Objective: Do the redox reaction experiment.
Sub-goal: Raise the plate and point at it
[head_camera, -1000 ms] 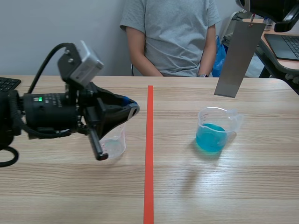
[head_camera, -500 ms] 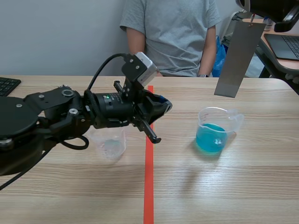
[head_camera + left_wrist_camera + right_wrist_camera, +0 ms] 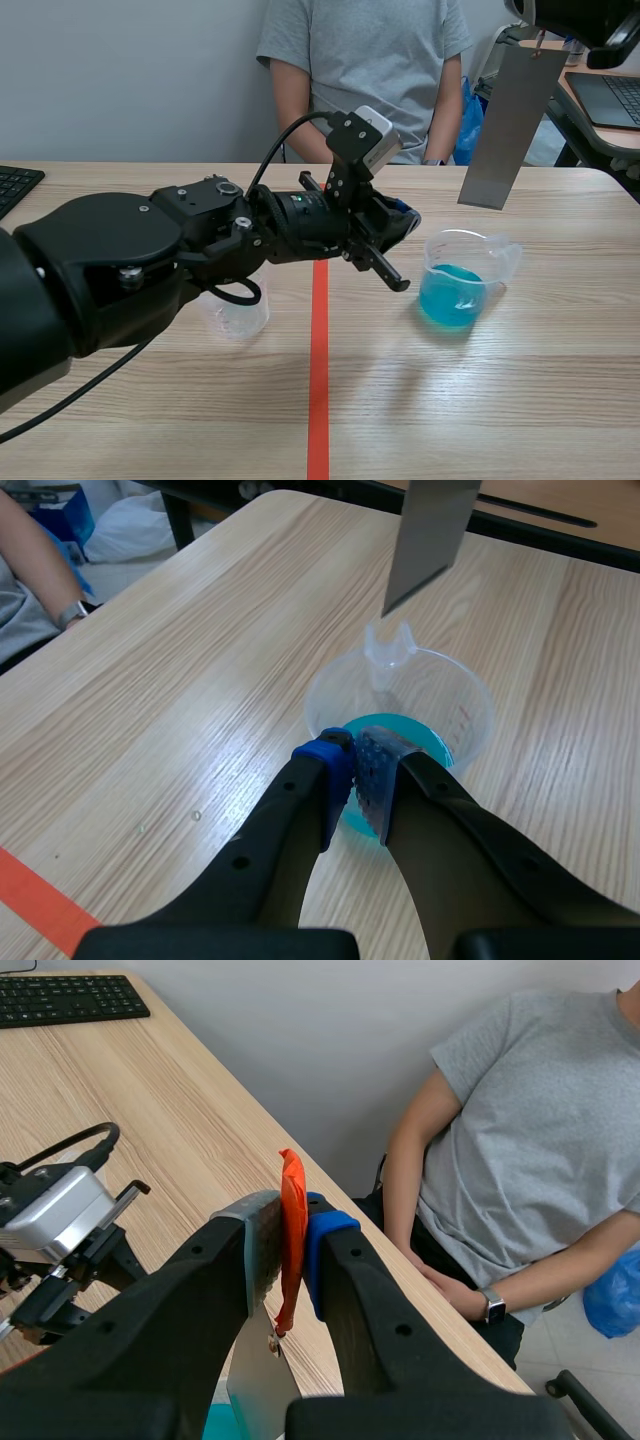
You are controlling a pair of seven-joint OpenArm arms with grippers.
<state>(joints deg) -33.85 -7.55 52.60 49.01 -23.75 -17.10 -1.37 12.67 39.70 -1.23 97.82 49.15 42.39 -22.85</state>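
A clear beaker of blue liquid [image 3: 455,290] stands on the table right of the red line. My left gripper [image 3: 398,250] hovers just left of its rim, fingers shut with nothing between them. In the left wrist view the beaker [image 3: 400,695] lies right ahead of the left gripper [image 3: 362,770]. A grey metal strip [image 3: 510,125] hangs above and behind the beaker from an orange tag. My right gripper [image 3: 291,1230], high at the scene's upper right, is shut on that orange tag [image 3: 290,1245]. An empty clear beaker [image 3: 240,310] stands left of the line, partly hidden by the left arm.
A person in a grey shirt [image 3: 370,70] sits across the table. The orange-red tape line [image 3: 319,380] runs down the middle. A keyboard [image 3: 15,180] lies at the far left edge. A laptop [image 3: 615,95] sits on a side desk at the back right.
My left arm has swung right, from over the empty beaker across the red line to beside the blue beaker. The right arm and the hanging strip have not moved.
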